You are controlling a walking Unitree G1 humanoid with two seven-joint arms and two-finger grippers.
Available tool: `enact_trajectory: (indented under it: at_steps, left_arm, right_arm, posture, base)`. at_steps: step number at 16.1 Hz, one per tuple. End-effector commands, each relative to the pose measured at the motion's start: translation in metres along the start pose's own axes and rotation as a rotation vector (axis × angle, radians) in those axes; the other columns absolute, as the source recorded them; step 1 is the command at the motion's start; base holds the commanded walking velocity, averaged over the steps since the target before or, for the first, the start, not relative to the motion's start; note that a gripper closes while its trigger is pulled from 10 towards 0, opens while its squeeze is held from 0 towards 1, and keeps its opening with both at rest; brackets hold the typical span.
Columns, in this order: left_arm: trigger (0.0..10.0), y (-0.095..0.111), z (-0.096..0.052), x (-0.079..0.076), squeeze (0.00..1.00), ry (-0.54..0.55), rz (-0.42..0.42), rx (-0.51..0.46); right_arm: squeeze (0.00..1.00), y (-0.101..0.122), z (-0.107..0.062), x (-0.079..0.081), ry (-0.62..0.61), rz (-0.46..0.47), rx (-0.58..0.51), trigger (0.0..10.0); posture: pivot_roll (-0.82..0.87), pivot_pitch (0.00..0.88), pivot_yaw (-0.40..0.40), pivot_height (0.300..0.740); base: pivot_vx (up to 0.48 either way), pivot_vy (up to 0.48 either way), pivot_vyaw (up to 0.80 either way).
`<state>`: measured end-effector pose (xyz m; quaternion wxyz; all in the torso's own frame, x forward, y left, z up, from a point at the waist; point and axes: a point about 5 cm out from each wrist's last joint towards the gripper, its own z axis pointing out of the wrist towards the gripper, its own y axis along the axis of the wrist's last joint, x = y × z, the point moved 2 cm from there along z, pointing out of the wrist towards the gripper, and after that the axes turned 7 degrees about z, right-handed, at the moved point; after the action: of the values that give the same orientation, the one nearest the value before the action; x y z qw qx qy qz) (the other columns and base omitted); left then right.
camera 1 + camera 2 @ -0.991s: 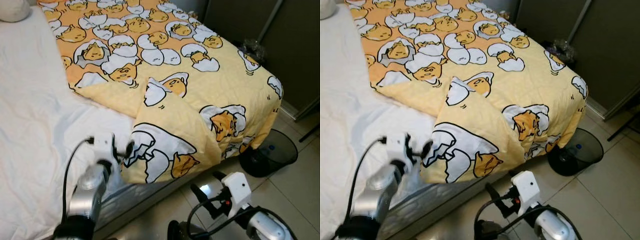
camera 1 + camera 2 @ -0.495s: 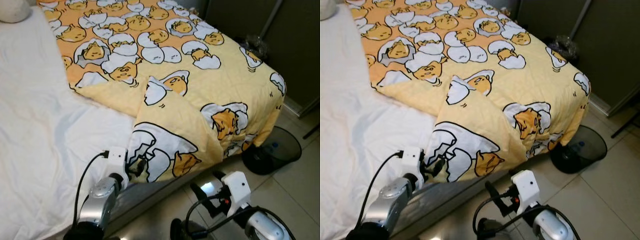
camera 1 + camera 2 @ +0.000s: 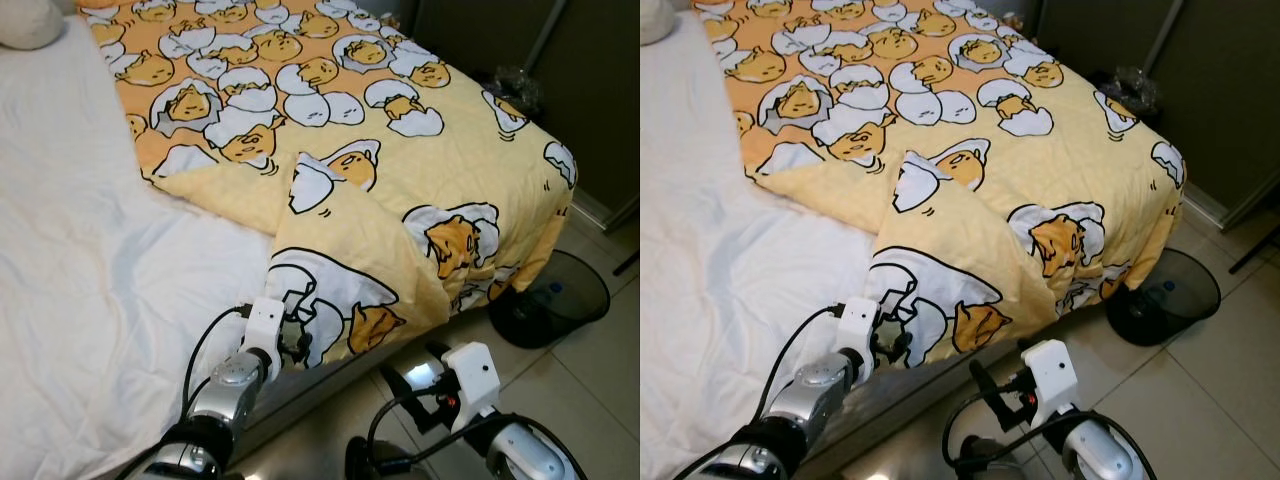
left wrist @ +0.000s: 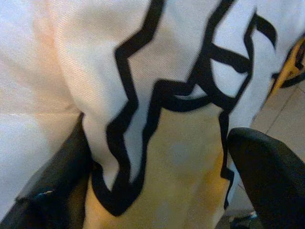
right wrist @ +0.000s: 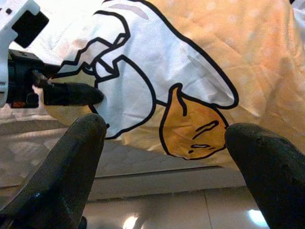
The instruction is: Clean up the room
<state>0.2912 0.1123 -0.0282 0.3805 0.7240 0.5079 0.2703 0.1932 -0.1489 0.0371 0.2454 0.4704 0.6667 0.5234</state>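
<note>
The yellow quilt is spread over the white-sheeted bed, its folded corner between the left gripper's open fingers at the bed's edge. Below, over tiled floor, the right gripper is held wide apart.

**Around the bed: sheet, pillow, bin, floor**

A bare white sheet spreads out from just beside the left claw and runs well beyond it, creased all over. At its far end, well away from that claw, lies the edge of a pale pillow.

A black round waste bin sits on the floor out past the right claw, on its outer side, near the foot corner of the bed. Glossy pale floor tiles lie under and around that claw. Farther off stands a dark cabinet, with a crumpled clear plastic bag at its base.
</note>
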Motion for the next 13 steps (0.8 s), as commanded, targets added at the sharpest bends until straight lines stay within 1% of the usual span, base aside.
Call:
enact_trajectory:
  at_steps: [1, 2, 3, 4, 5, 6, 9, 10, 12, 13]
  left_arm:
    - [0.0, 0.006, 0.0, 0.012, 0.0, 0.042, -0.089, -0.032]
    - [0.0, 0.012, 0.0, 0.018, 0.0, 0.055, -0.121, -0.068]
    - [0.0, 0.013, 0.0, 0.019, 0.0, 0.06, -0.123, -0.076]
    - [0.0, 0.016, 0.001, 0.023, 0.0, 0.072, -0.143, -0.088]
    - [0.0, 0.02, 0.001, 0.025, 0.0, 0.065, -0.146, -0.104]
    - [0.0, 0.023, 0.002, 0.024, 0.0, 0.052, -0.128, -0.116]
    - [0.0, 0.023, 0.004, 0.015, 0.0, 0.008, -0.086, -0.104]
    - [0.0, 0.018, 0.005, 0.007, 0.0, -0.032, -0.071, -0.083]
    - [0.0, 0.012, 0.005, 0.0, 0.0, -0.066, -0.083, -0.057]
    - [0.0, 0.009, 0.005, -0.003, 0.0, -0.079, -0.105, -0.044]
  right_arm:
    - [0.05, 0.002, -0.001, -0.004, -0.027, -0.002, -0.01, 10.0]
    - [0.05, 0.003, 0.0, -0.005, -0.031, -0.003, -0.014, 10.0]
    - [0.05, 0.003, 0.0, -0.006, -0.033, -0.003, -0.015, 10.0]
    - [0.05, 0.004, 0.001, -0.008, -0.037, -0.006, -0.019, 10.0]
    - [0.05, 0.005, 0.003, -0.009, -0.042, -0.008, -0.025, 10.0]
    - [0.05, 0.006, 0.004, -0.01, -0.048, -0.012, -0.03, 10.0]
    - [0.05, 0.01, 0.009, -0.012, -0.056, -0.014, -0.047, 10.0]
    - [0.05, 0.011, 0.01, -0.011, -0.058, -0.013, -0.054, 10.0]
    - [0.05, 0.01, 0.011, -0.009, -0.06, -0.007, -0.059, 10.0]
    - [0.05, 0.009, 0.011, -0.008, -0.061, -0.003, -0.059, 10.0]
  posture:
    - [-0.22, 0.093, 0.02, 0.73]
    - [-0.22, 0.083, 0.023, 0.73]
    - [-0.23, 0.075, 0.025, 0.73]
    - [-0.23, 0.064, 0.028, 0.73]
    - [-0.23, 0.054, 0.03, 0.73]
    - [-0.23, 0.041, 0.035, 0.73]
    - [-0.23, 0.025, 0.047, 0.73]
    - [-0.22, 0.028, 0.05, 0.73]
    - [-0.22, 0.041, 0.05, 0.73]
    - [-0.22, 0.045, 0.05, 0.73]
  base:
    - [0.0, 0.0, 0.0]
    - [0.0, 0.0, 0.0]
    - [0.0, 0.0, 0.0]
    - [0.0, 0.0, 0.0]
    - [0.0, 0.0, 0.0]
    - [0.0, 0.0, 0.0]
    - [0.0, 0.0, 0.0]
    - [0.0, 0.0, 0.0]
    - [0.0, 0.0, 0.0]
    - [0.0, 0.0, 0.0]
